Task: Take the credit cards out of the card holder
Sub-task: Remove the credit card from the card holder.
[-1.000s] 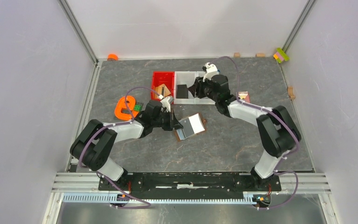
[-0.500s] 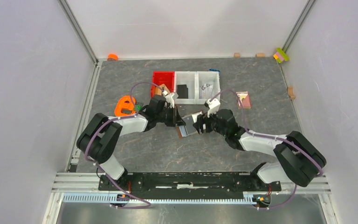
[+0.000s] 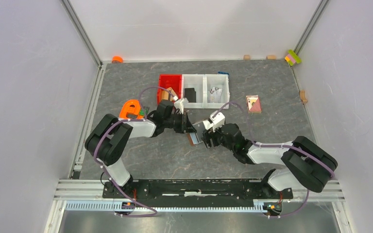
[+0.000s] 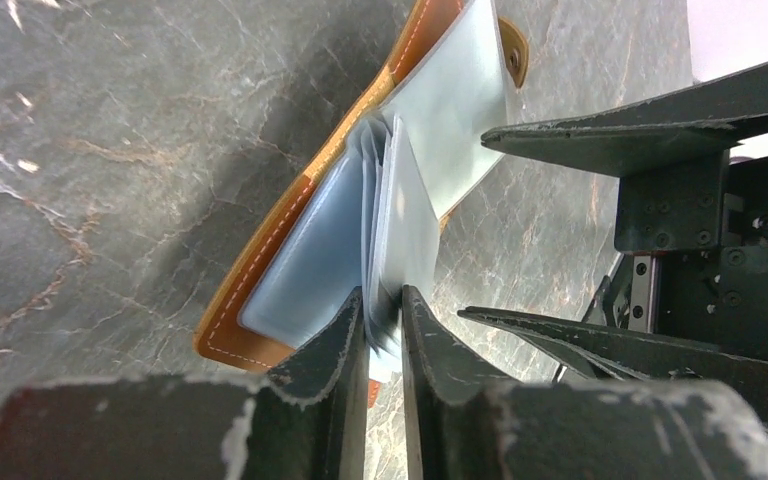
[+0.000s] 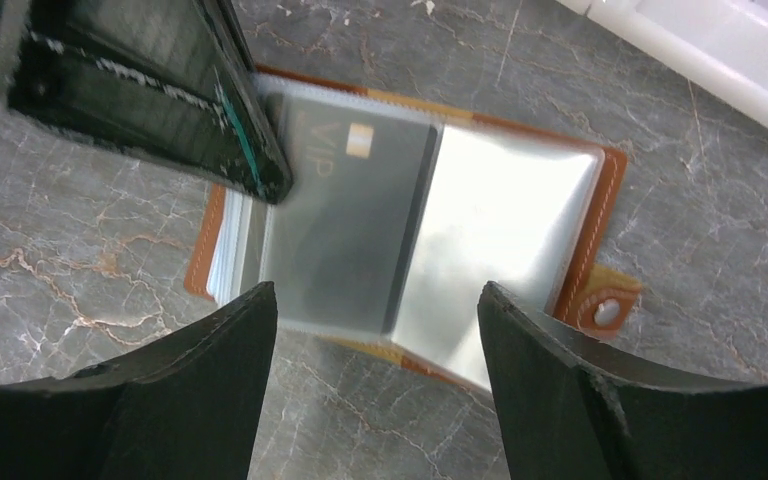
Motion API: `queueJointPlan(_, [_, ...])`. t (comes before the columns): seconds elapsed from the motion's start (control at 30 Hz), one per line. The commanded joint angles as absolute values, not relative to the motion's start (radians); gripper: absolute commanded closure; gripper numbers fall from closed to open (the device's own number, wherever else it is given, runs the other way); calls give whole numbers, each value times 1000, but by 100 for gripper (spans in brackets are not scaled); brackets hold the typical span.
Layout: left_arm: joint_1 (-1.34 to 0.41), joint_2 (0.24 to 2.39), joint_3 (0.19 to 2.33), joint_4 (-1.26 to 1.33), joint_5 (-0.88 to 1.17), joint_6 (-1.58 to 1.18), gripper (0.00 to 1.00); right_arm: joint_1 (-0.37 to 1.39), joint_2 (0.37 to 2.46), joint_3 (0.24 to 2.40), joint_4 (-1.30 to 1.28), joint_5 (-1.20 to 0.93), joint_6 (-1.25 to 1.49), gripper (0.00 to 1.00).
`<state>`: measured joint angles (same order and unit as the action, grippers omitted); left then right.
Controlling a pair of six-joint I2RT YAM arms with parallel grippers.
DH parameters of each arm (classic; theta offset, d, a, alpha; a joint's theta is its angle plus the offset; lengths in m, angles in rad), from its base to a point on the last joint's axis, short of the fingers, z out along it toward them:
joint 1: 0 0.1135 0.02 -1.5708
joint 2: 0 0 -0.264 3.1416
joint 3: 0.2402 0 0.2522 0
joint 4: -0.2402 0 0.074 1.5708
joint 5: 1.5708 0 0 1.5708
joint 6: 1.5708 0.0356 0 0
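The brown card holder (image 3: 194,137) lies open on the table between both arms, its clear sleeves fanned out (image 4: 300,250). My left gripper (image 3: 188,127) is shut on a few sleeve pages at the holder's near edge (image 4: 384,305), with only a narrow gap between the jaws. A dark grey credit card (image 5: 345,225) marked VIP sits inside one sleeve. My right gripper (image 5: 375,292) hangs open just above the holder (image 5: 520,215), its jaws wide and holding nothing. In the top view it is at the holder's right side (image 3: 205,138).
Behind the holder stand a red bin (image 3: 169,80) and a white two-part tray (image 3: 205,104) holding a flat black piece (image 3: 190,93). A pink-red picture card (image 3: 253,104) lies at the right. An orange object (image 3: 131,109) sits by my left arm.
My right arm has swung from the white tray down to the card holder and its jaws have opened wider. My left gripper has shifted slightly right, still at the holder's sleeves.
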<state>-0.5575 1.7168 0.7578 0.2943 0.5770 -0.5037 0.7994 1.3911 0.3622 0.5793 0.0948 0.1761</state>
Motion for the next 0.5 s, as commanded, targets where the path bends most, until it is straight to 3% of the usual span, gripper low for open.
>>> queueJointPlan(0.0, [-560, 1739, 710, 419, 647, -487, 76, 833, 1419, 431, 607, 151, 112, 22])
queueJointPlan(0.47, [-559, 1710, 664, 495, 725, -521, 70, 867, 1453, 492, 442, 261, 66, 25])
